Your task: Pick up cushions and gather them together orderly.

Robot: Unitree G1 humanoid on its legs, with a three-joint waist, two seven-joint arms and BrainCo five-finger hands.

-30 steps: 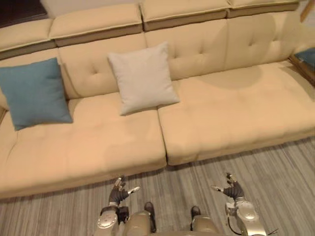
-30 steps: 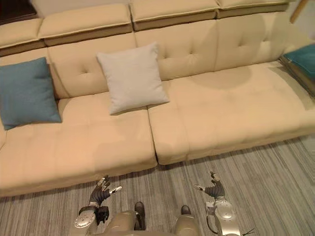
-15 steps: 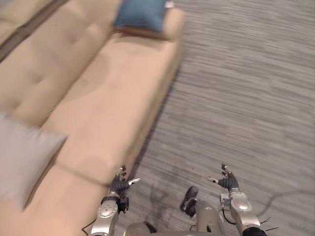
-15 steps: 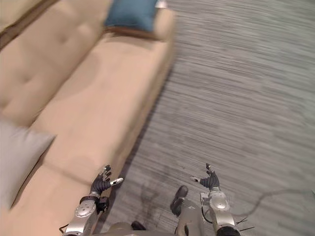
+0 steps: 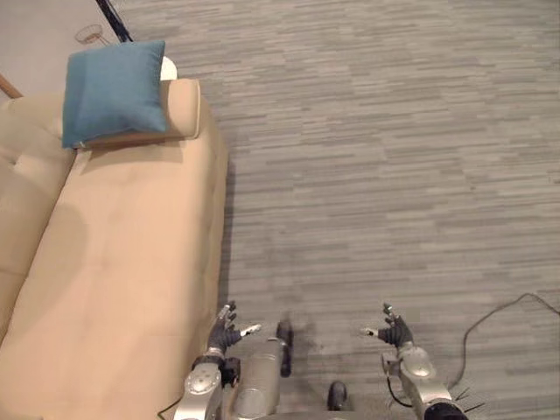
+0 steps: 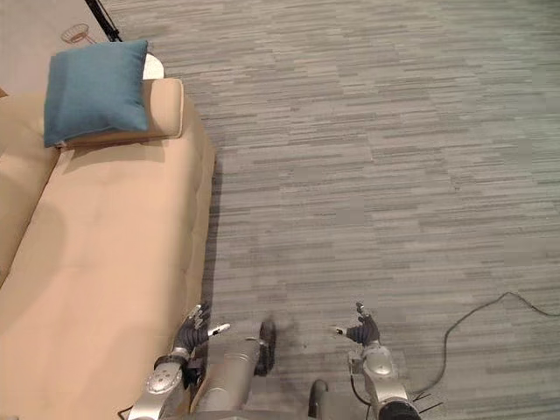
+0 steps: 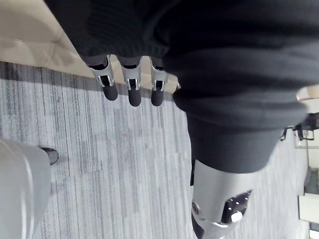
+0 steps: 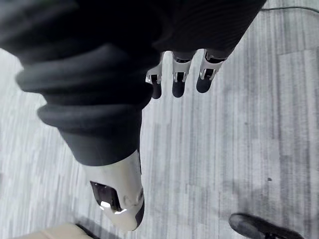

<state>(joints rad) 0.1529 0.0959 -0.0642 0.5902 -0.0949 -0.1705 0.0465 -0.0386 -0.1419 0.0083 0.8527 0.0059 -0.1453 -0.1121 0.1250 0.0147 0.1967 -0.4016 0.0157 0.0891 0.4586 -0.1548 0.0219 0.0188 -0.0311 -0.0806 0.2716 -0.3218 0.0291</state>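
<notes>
**A:** Head view?
**B:** I see the blue cushion (image 5: 114, 92), square and soft-woven, on the tan sofa (image 5: 131, 262) armrest, well apart from my left hand (image 5: 226, 331) and right hand (image 5: 395, 332). I'd walk closer before reaching.
**A:** Wrists?
**B:** Left fingers (image 7: 130, 92) are straight and empty. Right fingers (image 8: 178, 83) are relaxed and empty, over the striped floor (image 8: 234, 149).
</notes>
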